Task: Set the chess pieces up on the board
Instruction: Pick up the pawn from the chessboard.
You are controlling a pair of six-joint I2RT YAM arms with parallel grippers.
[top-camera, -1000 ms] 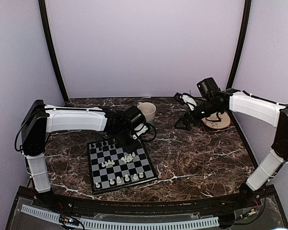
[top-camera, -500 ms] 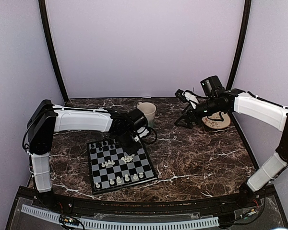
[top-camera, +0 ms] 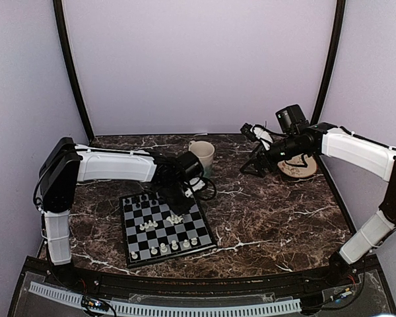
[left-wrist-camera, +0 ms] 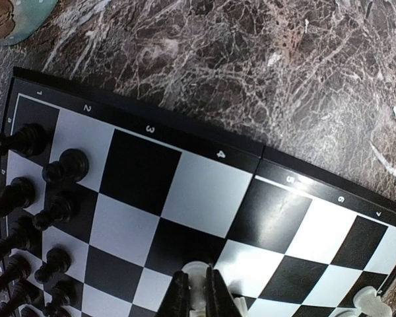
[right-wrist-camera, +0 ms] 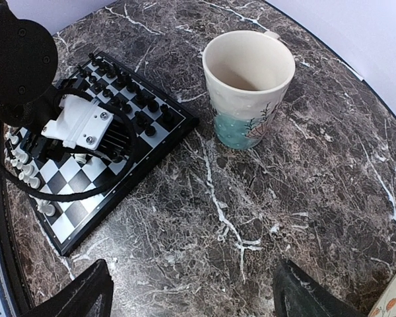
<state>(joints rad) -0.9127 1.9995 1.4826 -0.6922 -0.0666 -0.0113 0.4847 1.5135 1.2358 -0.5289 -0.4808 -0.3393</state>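
The board (top-camera: 175, 255) lies left of centre on the marble table. Black chess pieces (left-wrist-camera: 66, 165) stand in rows along its far side (top-camera: 140, 200). White chess pieces (top-camera: 164, 248) line its near edge, and a few more (top-camera: 176, 217) cluster mid-board. My left gripper (top-camera: 178, 206) is low over that cluster. In the left wrist view it (left-wrist-camera: 197, 290) is shut on a white chess piece (left-wrist-camera: 197, 276), which stands on a dark square. My right gripper (top-camera: 254, 165) hangs above the table at the back right, open, with only bare marble between its fingers (right-wrist-camera: 79, 290).
A cream and teal mug (top-camera: 202, 153) stands just behind the board's far right corner, close to the left wrist. A patterned plate (top-camera: 298, 166) sits at the back right under the right arm. The left arm's cable (right-wrist-camera: 72, 191) loops over the board.
The left jaws have closed on the white piece. The left arm has shifted slightly over the board. The right arm rose a little earlier and now holds still.
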